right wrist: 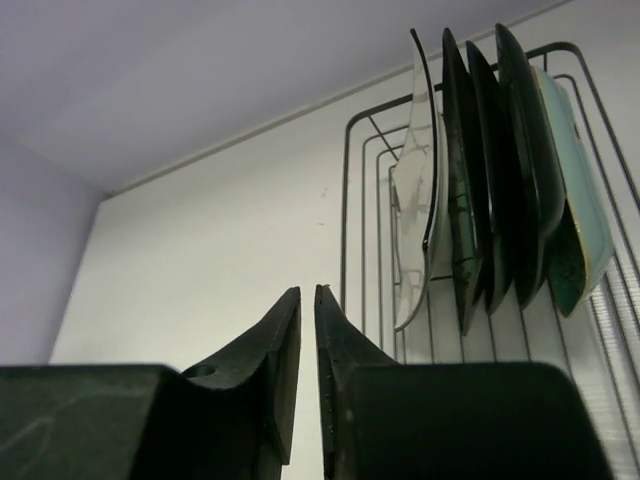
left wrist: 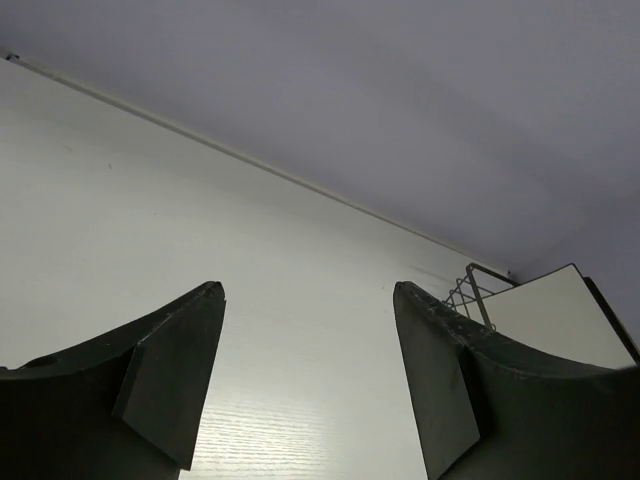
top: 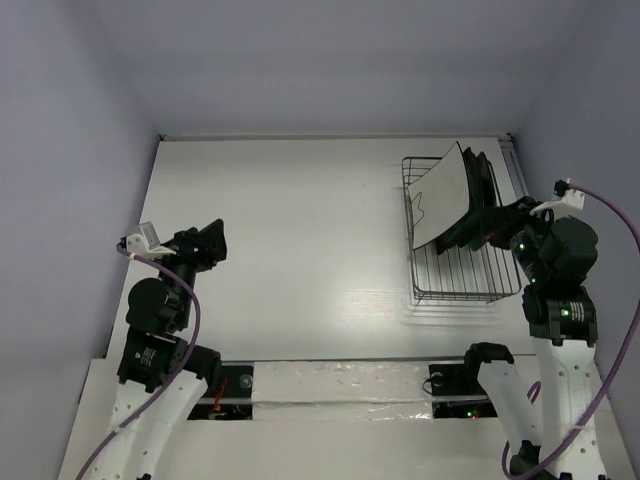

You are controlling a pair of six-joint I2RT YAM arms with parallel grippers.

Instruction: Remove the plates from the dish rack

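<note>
No readable text, label, brand or number in any view, dark squiggle on the white plate (top: 440, 200), not legible as lettering.

Table: wide, flat white table (top: 290, 230) with faint wood grain.
Standing on it: a rectangular basket-like dish rack of thin grey metal wire (top: 455, 278).
Rack position: right side of the table, towards the far corner, close to the right edge.

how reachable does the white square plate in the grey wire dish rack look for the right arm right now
Probably yes. The right gripper sits close to the grey wire dish rack, and the white square plate stands outermost in the row, unblocked; the shut jaws must open first.
</note>
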